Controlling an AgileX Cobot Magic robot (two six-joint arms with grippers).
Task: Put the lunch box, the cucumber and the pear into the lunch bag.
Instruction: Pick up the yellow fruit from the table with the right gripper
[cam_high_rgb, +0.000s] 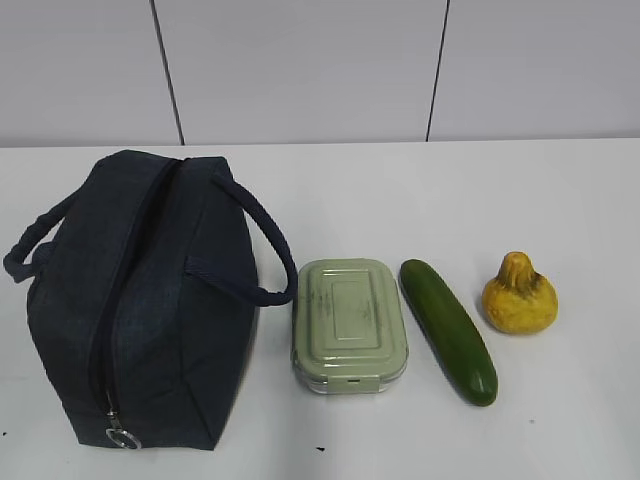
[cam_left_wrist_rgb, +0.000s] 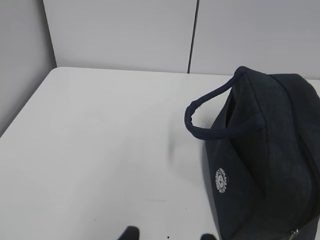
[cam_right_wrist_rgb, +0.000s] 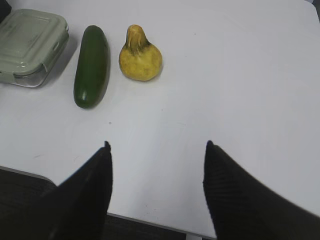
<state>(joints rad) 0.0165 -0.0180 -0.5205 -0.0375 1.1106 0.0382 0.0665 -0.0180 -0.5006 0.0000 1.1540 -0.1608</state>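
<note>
Right pincer (cam_right_wrist_rgb: 157, 145) is what I see best: its two dark fingers (cam_right_wrist_rgb: 95, 185) stand wide apart, released, with nothing between them, hanging over the near edge of the white surface (cam_right_wrist_rgb: 240, 90). On my left wrist view only two dark tips of the left pincer (cam_left_wrist_rgb: 167, 232) poke up at the bottom edge, apart from each other and grasping nothing, so I read it as released too. Neither arm shows in my exterior view.

From the exterior camera I have all four items in a row on the surface. The navy lunch bag (cam_high_rgb: 140, 300) lies at the left, zipper line running along its top toward me and ending at a metal ring pull (cam_high_rgb: 122, 437) at the near end; the zipper looks closed, though I cannot be sure along its full length. One loop handle (cam_high_rgb: 262, 250) arches to the bag's right, the other to its left. Just beside that right handle sits the pale green lunch box (cam_high_rgb: 349, 324), lid on, clasp facing me. Right of it lies the cucumber (cam_high_rgb: 448, 330), slightly angled, near the box but not touching. The yellow pear (cam_high_rgb: 519, 296) stands upright at the far right, neck up, apart from the cucumber.
</note>
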